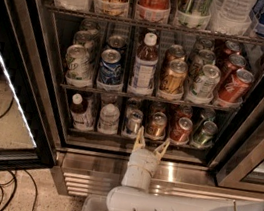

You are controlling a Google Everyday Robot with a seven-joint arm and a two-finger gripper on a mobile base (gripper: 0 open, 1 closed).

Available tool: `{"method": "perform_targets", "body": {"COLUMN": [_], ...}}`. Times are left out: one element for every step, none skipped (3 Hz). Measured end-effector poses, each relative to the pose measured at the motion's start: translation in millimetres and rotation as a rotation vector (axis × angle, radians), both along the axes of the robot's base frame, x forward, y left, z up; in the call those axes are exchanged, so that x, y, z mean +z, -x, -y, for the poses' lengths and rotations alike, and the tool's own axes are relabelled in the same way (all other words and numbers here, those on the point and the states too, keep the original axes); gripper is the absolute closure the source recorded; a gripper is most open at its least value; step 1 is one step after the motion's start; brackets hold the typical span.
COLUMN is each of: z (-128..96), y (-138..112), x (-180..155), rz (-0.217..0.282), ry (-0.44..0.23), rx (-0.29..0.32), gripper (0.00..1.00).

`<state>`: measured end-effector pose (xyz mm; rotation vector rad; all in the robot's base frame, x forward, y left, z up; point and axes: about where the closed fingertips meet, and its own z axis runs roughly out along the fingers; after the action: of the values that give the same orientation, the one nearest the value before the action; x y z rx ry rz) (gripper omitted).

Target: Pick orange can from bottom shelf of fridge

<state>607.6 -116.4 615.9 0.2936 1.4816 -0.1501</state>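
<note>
Gripper [150, 144]: fingers spread, holding nothing, at bottom shelf [111, 135] front edge | orange can [182, 130]: straight ahead of it, untouched

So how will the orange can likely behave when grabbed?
The orange can looks rigid metal. Its smooth round side may slip. Upright between the silver-blue can and red can, it could knock them. The open claw sits right in front of it.
</note>
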Motion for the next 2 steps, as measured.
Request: {"method": "perform_targets", "body": {"z": [-2.4, -0.1], "y": [-2.6, -8.7], "x": [-3.5, -7.3], "rz": [-0.004, -0.011], "ry": [0.017, 0.035], "rx": [0.004, 0.007], "gripper": [0.34, 0.34]}}
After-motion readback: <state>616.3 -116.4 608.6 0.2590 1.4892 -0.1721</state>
